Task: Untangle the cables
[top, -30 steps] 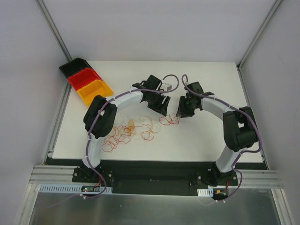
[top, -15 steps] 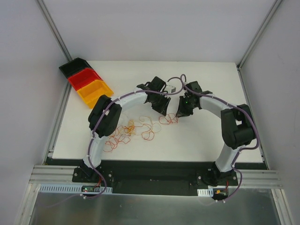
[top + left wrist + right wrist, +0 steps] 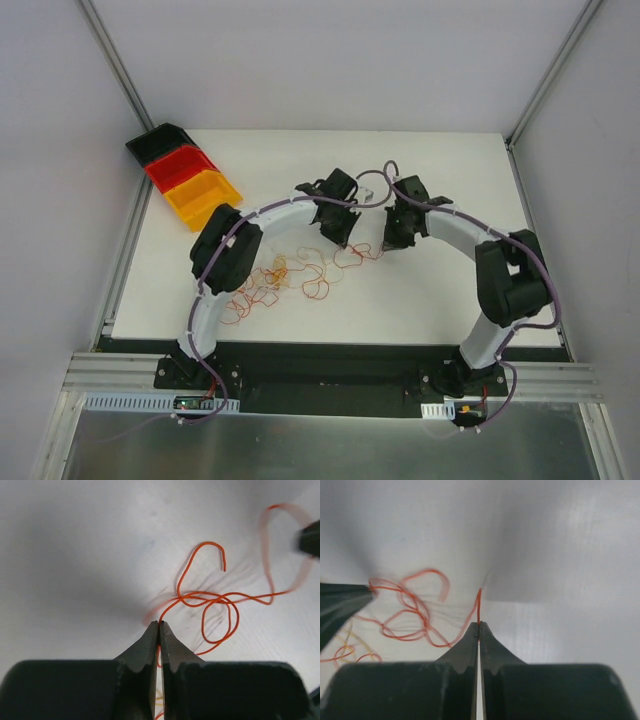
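Observation:
The cables (image 3: 275, 285) lie in a loose tangle of orange, red, yellow and white strands on the white table (image 3: 450, 300), left of centre. One orange cable (image 3: 362, 256) lies apart from the pile, to its right. My left gripper (image 3: 345, 238) is shut on this orange cable (image 3: 210, 600), the strand pinched between its tips (image 3: 159, 625). Just to its right, my right gripper (image 3: 394, 240) is shut on the same orange cable (image 3: 405, 615), which rises from the tips (image 3: 479, 626) and bends back to the left. A yellow strand (image 3: 350, 652) shows at the lower left of the right wrist view.
Three stacked bins, black (image 3: 160, 143), red (image 3: 180, 166) and yellow (image 3: 205, 196), sit at the table's back left corner. Grey walls enclose the table on three sides. The two gripper heads stand close together over the table's middle.
Both grippers have shut on the orange cable. The two gripper heads have hardly moved across the table, and the orange loops blur between them.

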